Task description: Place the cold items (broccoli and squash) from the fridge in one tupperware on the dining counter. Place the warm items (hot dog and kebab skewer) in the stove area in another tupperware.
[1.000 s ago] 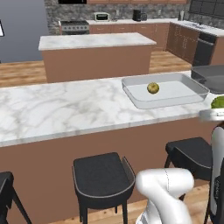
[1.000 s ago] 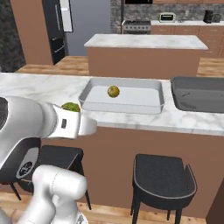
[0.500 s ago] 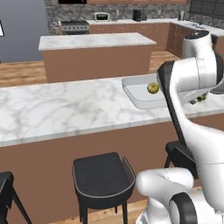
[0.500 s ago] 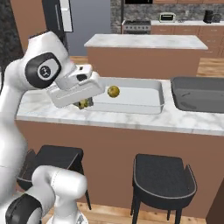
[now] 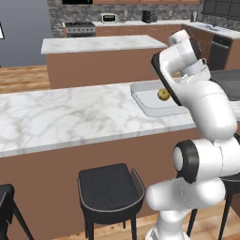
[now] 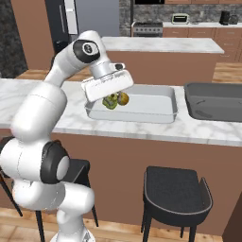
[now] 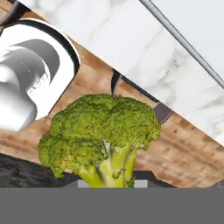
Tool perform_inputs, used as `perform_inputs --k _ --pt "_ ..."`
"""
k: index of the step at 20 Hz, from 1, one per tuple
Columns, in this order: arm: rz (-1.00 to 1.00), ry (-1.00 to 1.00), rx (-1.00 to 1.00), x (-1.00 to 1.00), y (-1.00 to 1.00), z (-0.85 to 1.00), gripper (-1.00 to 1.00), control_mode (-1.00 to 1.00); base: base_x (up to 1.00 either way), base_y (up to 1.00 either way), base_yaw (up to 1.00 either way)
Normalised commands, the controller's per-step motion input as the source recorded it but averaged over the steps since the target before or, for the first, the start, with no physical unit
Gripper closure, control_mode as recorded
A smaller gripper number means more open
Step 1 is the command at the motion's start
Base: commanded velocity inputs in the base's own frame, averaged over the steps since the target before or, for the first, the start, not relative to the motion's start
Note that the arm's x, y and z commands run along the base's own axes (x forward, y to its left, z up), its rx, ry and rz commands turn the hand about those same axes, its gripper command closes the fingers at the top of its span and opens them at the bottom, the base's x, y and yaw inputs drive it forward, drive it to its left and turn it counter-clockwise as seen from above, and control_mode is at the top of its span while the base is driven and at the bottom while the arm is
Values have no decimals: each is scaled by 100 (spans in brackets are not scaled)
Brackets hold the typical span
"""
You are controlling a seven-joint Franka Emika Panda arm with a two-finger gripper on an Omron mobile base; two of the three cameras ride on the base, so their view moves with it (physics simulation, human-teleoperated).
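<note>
The broccoli [image 7: 103, 140] sits clamped by its pale stalk in the narrow jaws of the gripper [image 6: 110, 100], its green head filling the middle of the hand view. In the right base view the floret [image 6: 110, 101] hangs under the hand over the near left corner of the clear tupperware [image 6: 160, 111], right beside the squash [image 6: 123, 99], which lies inside that tray towards its left end. In the left base view the squash [image 5: 163, 94] shows in the tray's middle, with the arm's forearm crossing just in front of it. The tray stands on the dining counter [image 6: 56, 113] near its front edge; the dark grey tupperware [image 6: 215, 101] stands just right of it on the same marble slab. The arm rises from the base, bends at the elbow above the counter's front edge and reaches down, the hand tilted over the tray. Black stools [image 6: 175, 196] stand below the counter. Behind it are the marble-topped island [image 5: 101, 44] and, at the far wall, the stove [image 5: 78, 29].
</note>
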Motion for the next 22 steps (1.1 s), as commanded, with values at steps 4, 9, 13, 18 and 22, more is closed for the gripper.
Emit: perform_inputs --k 4,9,13,18,22 --pt "48 29 15 100 -47 -18 100 -100 0 0 0" --pt "43 0 46 98 -26 -8 100 -100 0 0 0" --pt "37 -6 45 78 -13 -13 100 -100 0 0 0" --pt "26 -16 22 57 0 -30 100 -100 0 0 0" --pt "22 -16 14 64 0 -38 100 -100 0 0 0"
